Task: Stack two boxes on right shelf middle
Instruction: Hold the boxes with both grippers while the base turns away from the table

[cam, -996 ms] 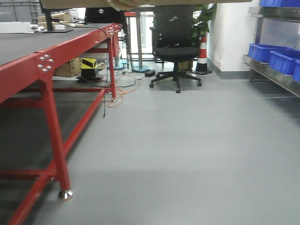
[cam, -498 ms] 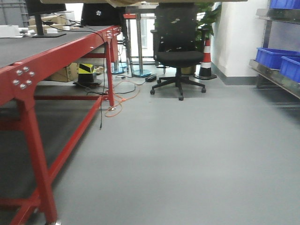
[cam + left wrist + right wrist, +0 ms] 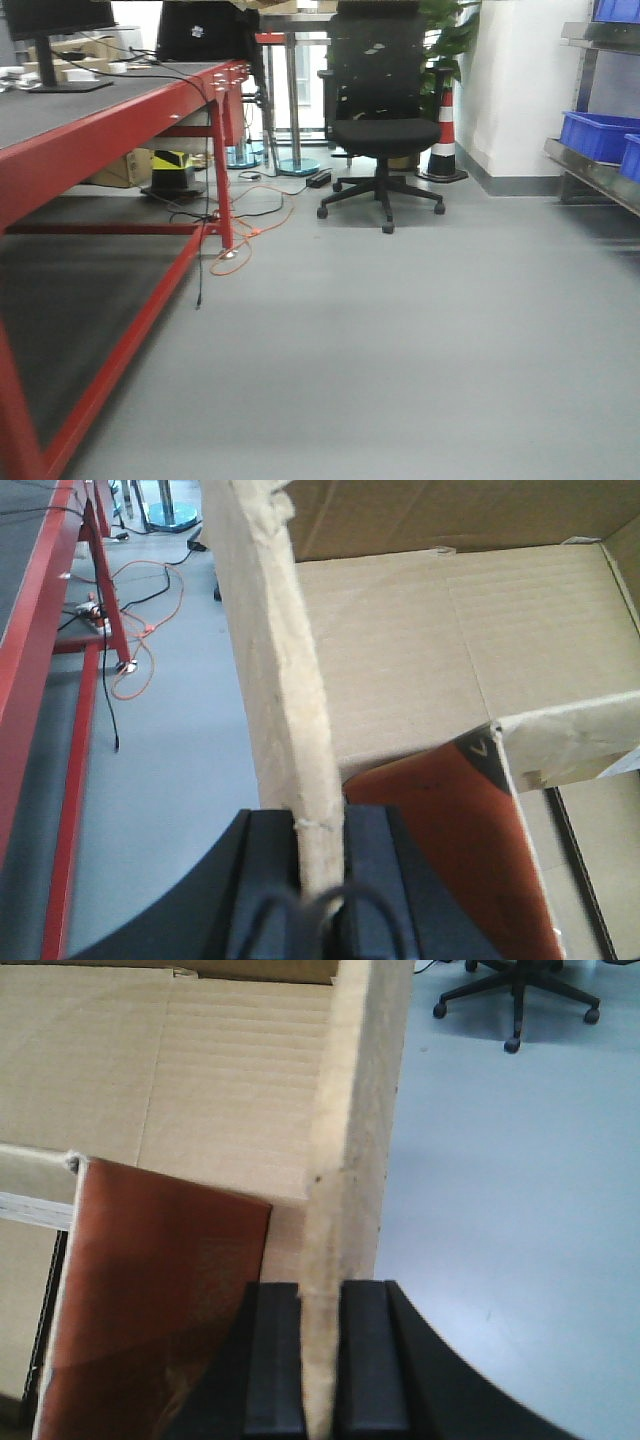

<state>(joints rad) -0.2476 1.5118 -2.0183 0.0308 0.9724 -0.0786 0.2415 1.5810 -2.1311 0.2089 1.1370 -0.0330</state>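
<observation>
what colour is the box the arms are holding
Plain tan-brown cardboard. The box shows best in the left wrist view.

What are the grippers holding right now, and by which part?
An open cardboard box: the left gripper clamps the top edge of its left wall, the right gripper the top edge of its right wall.

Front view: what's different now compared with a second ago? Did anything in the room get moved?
The robot itself rolled forward: the red table's near leg slid to the left edge, the blue bins drifted right, and the office chair looms slightly larger. Nothing in the room was moved, grabbed or released; chair, traffic cone and orange cable keep their places.
</observation>
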